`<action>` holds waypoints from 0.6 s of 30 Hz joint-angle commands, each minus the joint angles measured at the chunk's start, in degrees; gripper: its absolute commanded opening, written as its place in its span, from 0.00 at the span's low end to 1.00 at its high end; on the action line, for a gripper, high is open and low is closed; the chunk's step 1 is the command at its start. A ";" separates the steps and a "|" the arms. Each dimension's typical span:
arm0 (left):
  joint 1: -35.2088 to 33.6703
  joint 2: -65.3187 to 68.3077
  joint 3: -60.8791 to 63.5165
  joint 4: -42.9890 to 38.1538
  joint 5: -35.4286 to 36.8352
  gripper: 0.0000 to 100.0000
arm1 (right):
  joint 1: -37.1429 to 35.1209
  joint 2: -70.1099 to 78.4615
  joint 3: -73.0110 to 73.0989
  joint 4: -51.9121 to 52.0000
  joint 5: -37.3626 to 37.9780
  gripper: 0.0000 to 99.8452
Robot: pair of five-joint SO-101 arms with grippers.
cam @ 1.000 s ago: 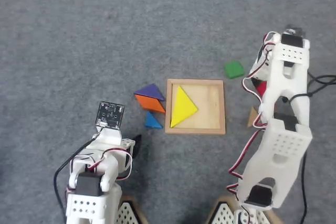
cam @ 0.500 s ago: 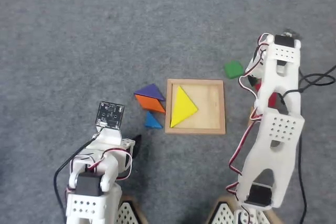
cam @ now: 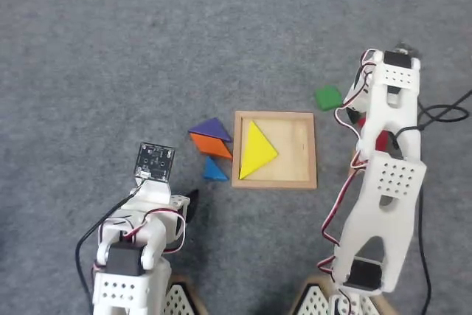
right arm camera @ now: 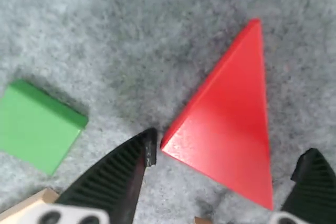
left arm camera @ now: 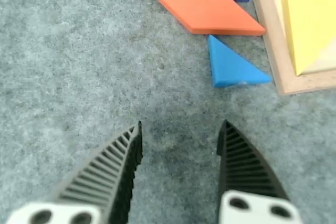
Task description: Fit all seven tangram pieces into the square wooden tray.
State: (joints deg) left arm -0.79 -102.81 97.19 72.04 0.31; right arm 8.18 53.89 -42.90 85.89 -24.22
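The square wooden tray (cam: pixel 296 154) lies mid-table and holds a large yellow triangle (cam: pixel 257 150). To its left lie a purple triangle (cam: pixel 212 127), an orange parallelogram (cam: pixel 212 145) and a small blue triangle (cam: pixel 214 170). My left gripper (left arm camera: pixel 181 125) is open over bare carpet, short of the blue triangle (left arm camera: pixel 231 69). My right gripper (right arm camera: pixel 231 150) is open and straddles a red triangle (right arm camera: pixel 231 124), one fingertip close to its corner. A green square (right arm camera: pixel 37 124) lies beside it. In the high view the right arm (cam: pixel 387 175) covers most of the red triangle (cam: pixel 381 140).
Grey carpet covers the whole table. The green square (cam: pixel 328 97) sits just beyond the tray's far right corner. The tray rim (left arm camera: pixel 273 61) borders the blue triangle. A tan sliver (cam: pixel 354 161) peeks out under the right arm. Open carpet lies at the far left.
The right arm has swung slightly left and settled over the red triangle, hiding more of it and of the tan piece. The left arm has not moved.
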 commanded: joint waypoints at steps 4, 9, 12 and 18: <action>-0.09 -1.23 -0.75 0.18 0.53 0.23 | 1.63 -1.01 -2.02 3.82 0.18 0.40; -0.09 -1.23 -0.75 0.18 0.53 0.23 | 2.33 -1.01 -2.02 5.85 4.22 0.39; -0.09 -1.23 -0.75 0.18 0.53 0.23 | 2.24 -1.01 -2.02 6.11 4.31 0.39; -0.09 -1.23 -0.75 0.18 0.53 0.23 | 2.42 -1.01 -2.02 6.73 4.66 0.39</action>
State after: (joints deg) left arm -0.79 -102.81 97.19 72.04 0.31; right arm 9.14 53.98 -43.52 90.46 -20.62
